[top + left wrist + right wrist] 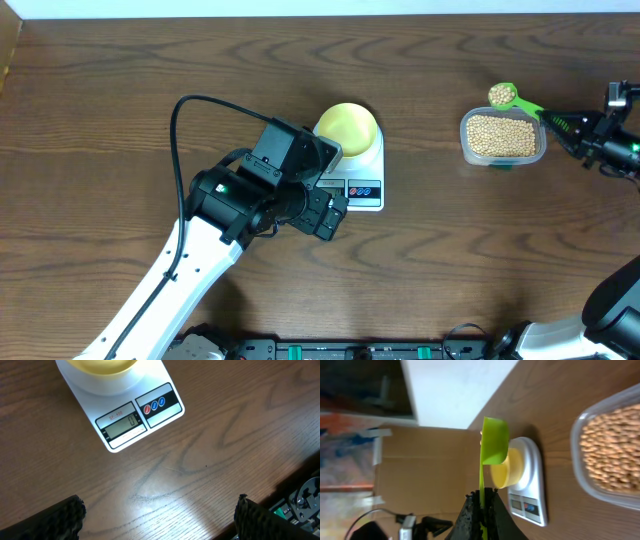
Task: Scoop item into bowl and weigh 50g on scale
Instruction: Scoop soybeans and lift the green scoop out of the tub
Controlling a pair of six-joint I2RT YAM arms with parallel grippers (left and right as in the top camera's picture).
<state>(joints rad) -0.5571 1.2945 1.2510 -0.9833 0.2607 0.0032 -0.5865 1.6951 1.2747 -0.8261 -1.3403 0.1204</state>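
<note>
**Loaded scoop held by bean tub while empty bowl sat on the scale**

The right jaws were pinched hard on the thin handle of a green measuring scoop (503, 96). They held its cup level at the middle of the far edge of the clear plastic tub (464, 140), on the right side of the worktop (450, 260). The cup carried a small heap of soybeans (502, 136), the same tan beans that filled the tub nearly to its rim. The level hold was probably meant to keep that heap from rolling off on the way left. How high the cup hung above the wood could not be told from overhead.

Well to the left, the pale yellow bowl (347, 125) sat squarely on the round platform of the white kitchen scale (372, 170), and no beans showed inside it. It had evidently been placed there so each scoopful would register as it landed.

The left arm (235, 195) was at the scale's near-left side. The left jaws were spread wide and held nothing, with both ridged fingers (65, 520) hanging over bare wood. That kept the wrist camera looking at the display (121, 426), which appeared to read zero, though the digits were small. It also seemed to leave the scoop's route to the bowl from the right unobstructed.

The weighing looked barely begun, with the first pour yet to come.
</note>
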